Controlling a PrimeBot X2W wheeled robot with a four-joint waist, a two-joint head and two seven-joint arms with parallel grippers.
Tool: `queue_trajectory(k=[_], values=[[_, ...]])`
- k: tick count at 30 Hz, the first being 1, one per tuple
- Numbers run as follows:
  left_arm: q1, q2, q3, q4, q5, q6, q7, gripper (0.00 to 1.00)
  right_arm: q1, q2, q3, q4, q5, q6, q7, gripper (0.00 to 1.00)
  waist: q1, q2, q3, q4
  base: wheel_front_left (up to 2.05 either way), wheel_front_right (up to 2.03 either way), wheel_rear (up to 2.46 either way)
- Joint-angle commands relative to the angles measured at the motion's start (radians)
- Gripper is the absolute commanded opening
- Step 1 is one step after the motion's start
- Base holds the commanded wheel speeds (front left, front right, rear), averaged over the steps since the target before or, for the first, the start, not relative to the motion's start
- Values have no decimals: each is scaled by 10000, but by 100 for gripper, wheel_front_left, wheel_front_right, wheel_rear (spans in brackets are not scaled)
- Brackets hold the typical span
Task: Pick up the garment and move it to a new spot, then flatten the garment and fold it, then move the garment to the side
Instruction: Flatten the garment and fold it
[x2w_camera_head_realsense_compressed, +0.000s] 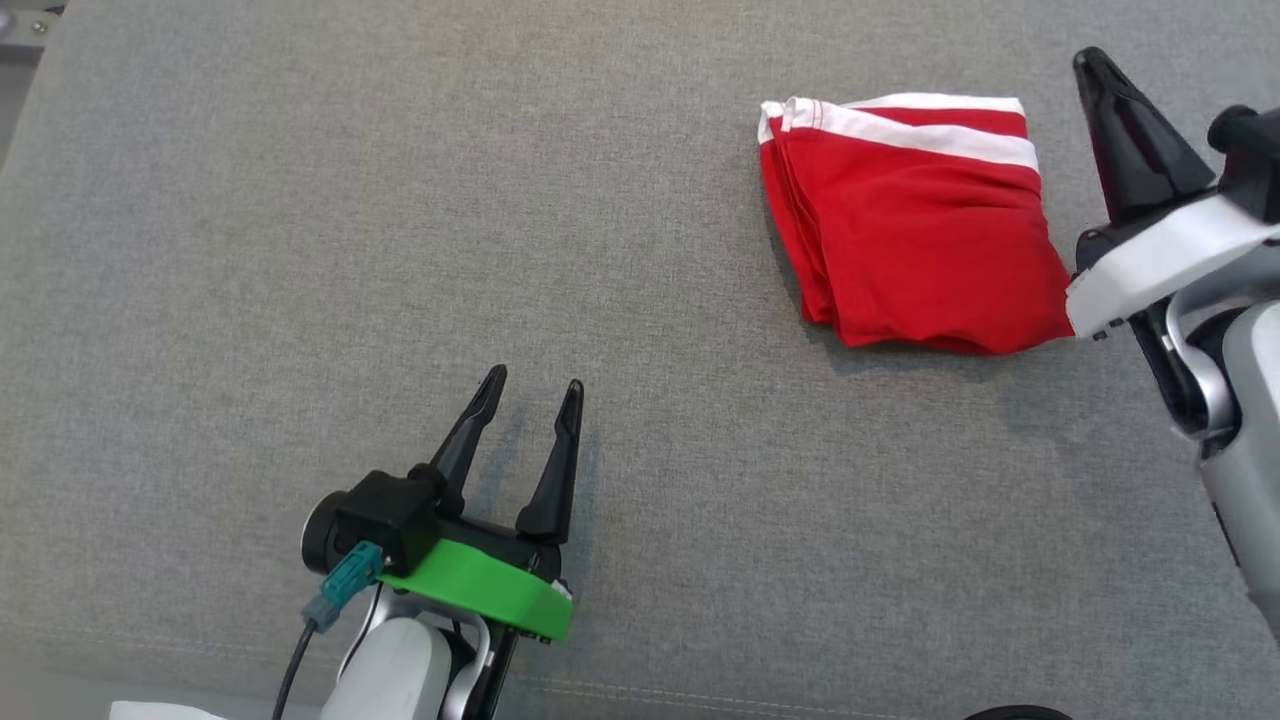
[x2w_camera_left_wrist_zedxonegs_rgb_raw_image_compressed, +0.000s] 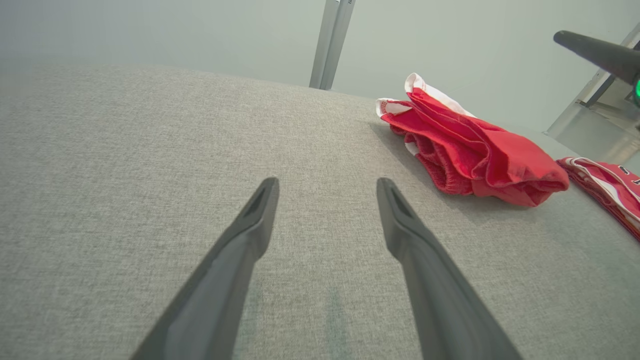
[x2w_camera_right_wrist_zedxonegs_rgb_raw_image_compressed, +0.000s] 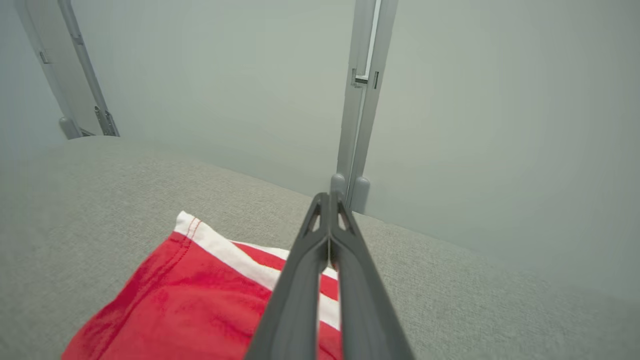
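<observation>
The garment is red with white bands, folded into a compact square on the grey cloth surface at the upper right of the head view. It also lies right of the fingers in the left wrist view and under the fingers in the right wrist view. My right gripper stands just right of the garment, raised above it, shut with nothing between its fingers. My left gripper rests open over bare cloth at the lower left, well apart from the garment.
A second red and white piece of fabric lies beyond the garment at the right edge of the left wrist view. Grey metal posts rise behind the surface's far edge. A white scrap sits at the bottom left.
</observation>
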Motion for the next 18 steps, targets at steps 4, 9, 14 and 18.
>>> queue_trajectory(k=[4,9,14,18], values=[[-343,-3,-171,-6,53,-43,-22,100,182,413,100,1291,-801,-7,-1578,0,0,0,660,358,0,0,0],[-543,-8,-268,15,-42,-56,-24,100,-85,1036,245,3158,-1278,-8,-2333,0,0,0,954,655,0,0,0],[-622,-12,-278,8,-91,-43,-24,100,-1,1591,261,3712,-1731,-7,-2419,0,0,0,1079,834,0,0,0],[-655,-13,-332,-23,-127,30,-22,100,451,2088,249,2957,-1912,-7,-2421,0,0,0,1147,894,0,0,0]])
